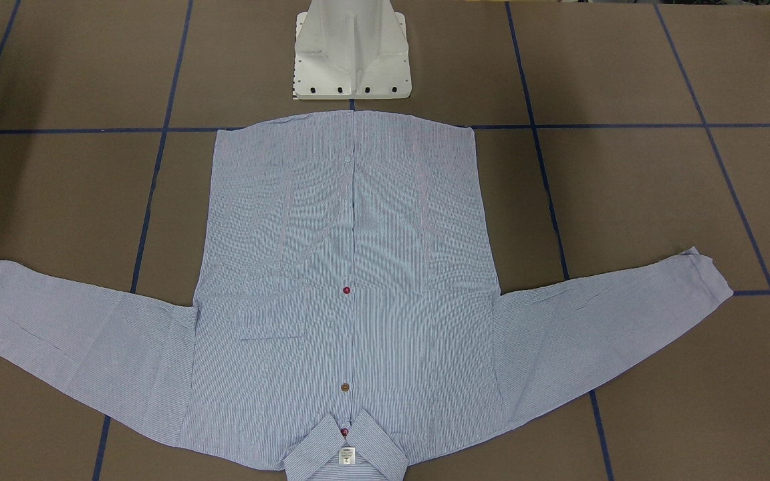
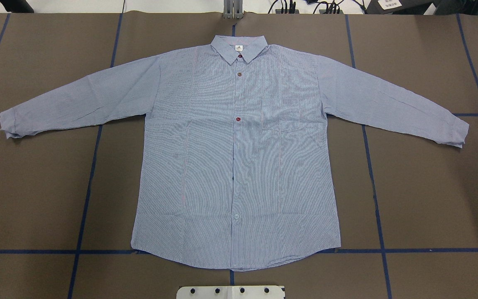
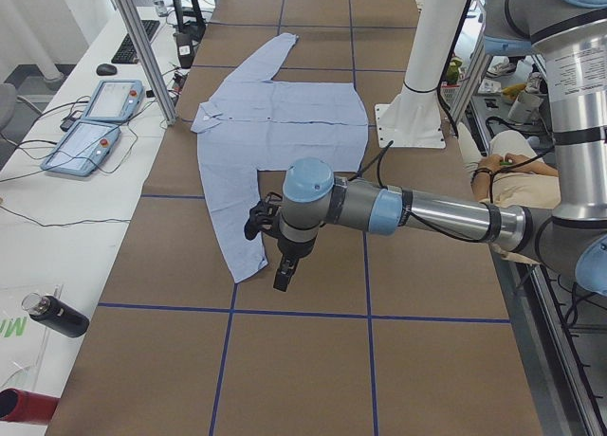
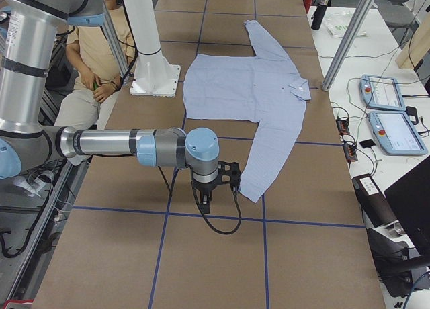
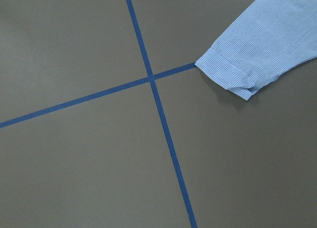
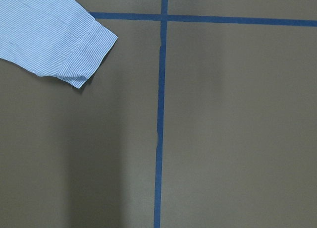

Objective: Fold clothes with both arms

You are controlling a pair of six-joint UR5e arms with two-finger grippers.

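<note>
The clothes are one light blue striped shirt point(image 2: 239, 158), lying flat and buttoned with its front up, both sleeves spread out and the collar point(image 1: 346, 454) at the table's far side from the robot. My left gripper point(image 3: 283, 277) hangs above the brown table just beyond the left sleeve's cuff point(image 5: 230, 72). My right gripper point(image 4: 205, 203) hangs the same way beside the right sleeve's cuff point(image 6: 79, 52). Neither touches the shirt. Only the side views show the grippers, so I cannot tell whether they are open or shut.
The white pedestal base point(image 1: 351, 57) stands just behind the shirt's hem. Blue tape lines point(image 2: 89, 166) cross the brown table. A seated person point(image 4: 94, 47) is behind the robot. Two teach pendants point(image 3: 95, 123) and a dark bottle point(image 3: 57, 315) lie on the side bench.
</note>
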